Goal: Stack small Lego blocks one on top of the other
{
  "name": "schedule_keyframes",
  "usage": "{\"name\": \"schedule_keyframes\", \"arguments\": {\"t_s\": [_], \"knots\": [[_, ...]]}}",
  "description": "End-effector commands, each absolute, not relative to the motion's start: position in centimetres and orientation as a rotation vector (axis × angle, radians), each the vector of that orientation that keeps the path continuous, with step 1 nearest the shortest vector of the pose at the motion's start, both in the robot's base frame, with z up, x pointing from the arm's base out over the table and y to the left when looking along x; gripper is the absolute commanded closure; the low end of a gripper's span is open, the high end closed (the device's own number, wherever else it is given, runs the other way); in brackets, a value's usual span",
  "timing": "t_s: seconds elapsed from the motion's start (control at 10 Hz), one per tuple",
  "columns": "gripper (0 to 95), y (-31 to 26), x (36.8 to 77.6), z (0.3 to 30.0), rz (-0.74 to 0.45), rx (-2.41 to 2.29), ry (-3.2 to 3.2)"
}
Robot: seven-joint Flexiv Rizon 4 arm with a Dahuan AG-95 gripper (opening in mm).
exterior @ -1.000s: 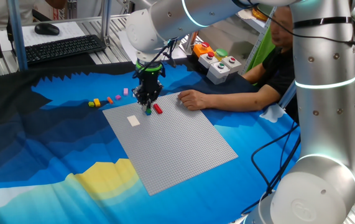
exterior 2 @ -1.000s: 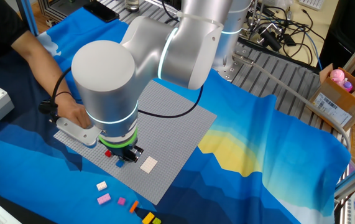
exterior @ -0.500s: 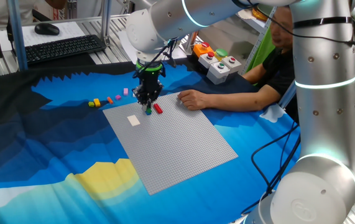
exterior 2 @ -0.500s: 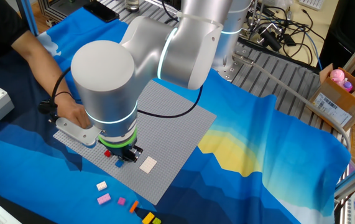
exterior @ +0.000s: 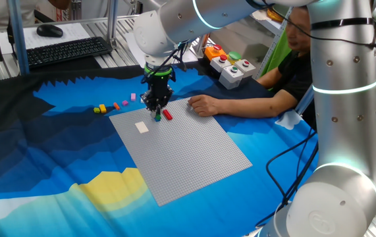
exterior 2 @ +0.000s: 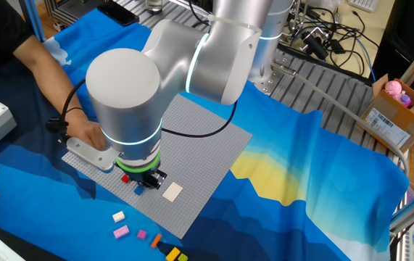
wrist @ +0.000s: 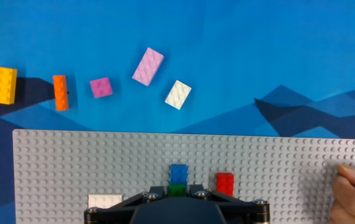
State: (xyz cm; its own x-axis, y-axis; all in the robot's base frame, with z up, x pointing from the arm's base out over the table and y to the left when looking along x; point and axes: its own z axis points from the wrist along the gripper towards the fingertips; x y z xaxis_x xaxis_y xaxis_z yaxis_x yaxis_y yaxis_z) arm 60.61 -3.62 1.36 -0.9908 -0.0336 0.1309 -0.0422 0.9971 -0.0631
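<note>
Grey baseplate (exterior: pixel 181 155) on the counter carries a cream brick (exterior: pixel 141 128), a red brick (wrist: pixel 225 183) and blue brick (wrist: pixel 178 172) beneath green brick (wrist: pixel 176 188) under the hand (exterior: pixel 156 112), jaws narrow but grip unclear, while loose bricks (wrist: pixel 148 66) wait, so stacking seems barely begun.

The gripper (exterior: pixel 156 112) fingertips are hidden by its own housing; the green brick (wrist: pixel 177 189) shows only partly
</note>
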Motion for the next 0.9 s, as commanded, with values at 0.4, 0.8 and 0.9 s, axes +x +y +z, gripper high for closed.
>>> {"name": "schedule_keyframes", "arguments": {"t_s": [0.4,0.8,0.9], "knots": [[95.0,-3.73,60.69,1.37,0.094,0.047,-3.004],[95.0,-3.98,60.63,1.98,0.05,0.005,-3.006],[95.0,-4.01,60.66,2.11,0.043,0.003,-3.009]]}}
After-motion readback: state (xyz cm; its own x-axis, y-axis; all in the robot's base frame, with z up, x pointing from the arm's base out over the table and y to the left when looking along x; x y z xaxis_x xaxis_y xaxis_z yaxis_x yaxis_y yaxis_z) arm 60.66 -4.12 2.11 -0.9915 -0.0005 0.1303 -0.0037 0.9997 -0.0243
